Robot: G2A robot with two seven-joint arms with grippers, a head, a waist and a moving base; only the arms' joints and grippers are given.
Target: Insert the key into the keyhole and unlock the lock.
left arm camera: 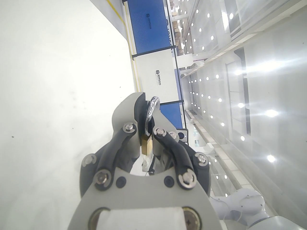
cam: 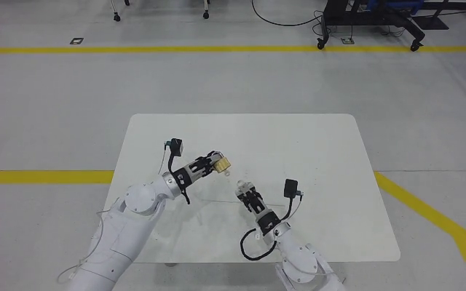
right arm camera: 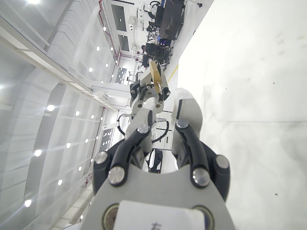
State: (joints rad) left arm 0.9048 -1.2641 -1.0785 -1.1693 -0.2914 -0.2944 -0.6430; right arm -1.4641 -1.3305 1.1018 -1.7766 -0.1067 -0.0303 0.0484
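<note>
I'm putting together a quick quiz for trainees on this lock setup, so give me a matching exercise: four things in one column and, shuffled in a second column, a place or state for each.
Things:
1. lock
2. table
3. yellow floor line
4. right gripper

Descriptions:
A. white, with rounded corners
B. hovers over the table near the lock, not touching it
C. clamped in the left gripper
D. runs across the floor beyond the table

Pairs: 1-C, 2-A, 3-D, 4-B
</note>
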